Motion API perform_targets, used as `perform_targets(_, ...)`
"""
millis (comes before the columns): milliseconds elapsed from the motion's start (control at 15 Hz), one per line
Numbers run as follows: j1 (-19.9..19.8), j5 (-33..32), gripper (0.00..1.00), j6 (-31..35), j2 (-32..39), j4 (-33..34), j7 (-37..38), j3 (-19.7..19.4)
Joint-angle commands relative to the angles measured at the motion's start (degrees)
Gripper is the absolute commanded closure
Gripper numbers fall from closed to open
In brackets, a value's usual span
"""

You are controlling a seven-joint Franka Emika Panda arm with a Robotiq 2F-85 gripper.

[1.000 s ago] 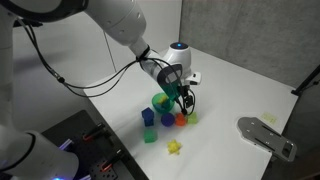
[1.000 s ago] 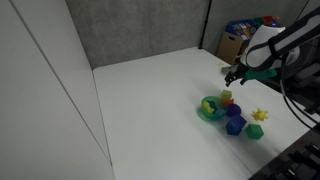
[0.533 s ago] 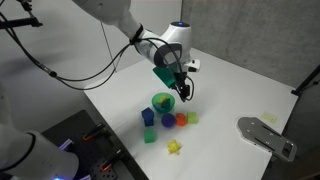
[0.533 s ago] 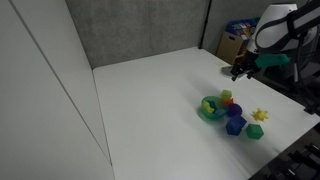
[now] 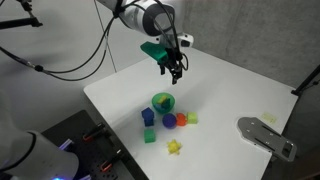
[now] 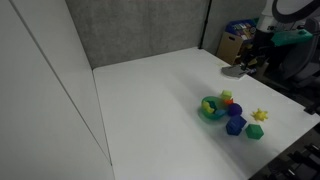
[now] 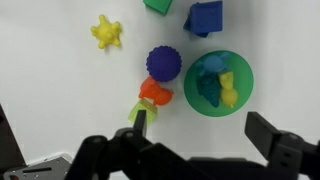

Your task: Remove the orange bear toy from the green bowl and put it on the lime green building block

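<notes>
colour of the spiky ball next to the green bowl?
The ball is deep blue-violet, beside the green bowl; clearest in the wrist view.

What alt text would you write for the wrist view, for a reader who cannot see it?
Looking down from the wrist, the open, empty gripper hangs over a white table where a tiny orange bear toy rests against a lime green block, beside a round green bowl holding blue and yellow pieces.

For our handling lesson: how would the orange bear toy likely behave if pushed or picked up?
The orange bear toy looks small, so probably light and easily knocked. Its lumpy shape suggests it would tumble rather than roll. In the wrist view it overlaps the lime green block, so a nudge may shift both.
</notes>
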Motion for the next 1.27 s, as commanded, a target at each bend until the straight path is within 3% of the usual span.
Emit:
perform_targets(0,0.4,-1.9,0.0,-5.7,-8.4,-3.7,-0.2,1.4)
perform_targets(400,0.4,-1.9,0.0,-12.8,-21.7,-9.4,-1.2,3.3)
perform_targets(800,0.5,-0.5,0.0,-17.2,-35.7,-15.8,-6.3,2.9)
perform_targets(1200,0.3,-0.9,0.0,-17.9,-38.1,-16.8,-5.9,3.5)
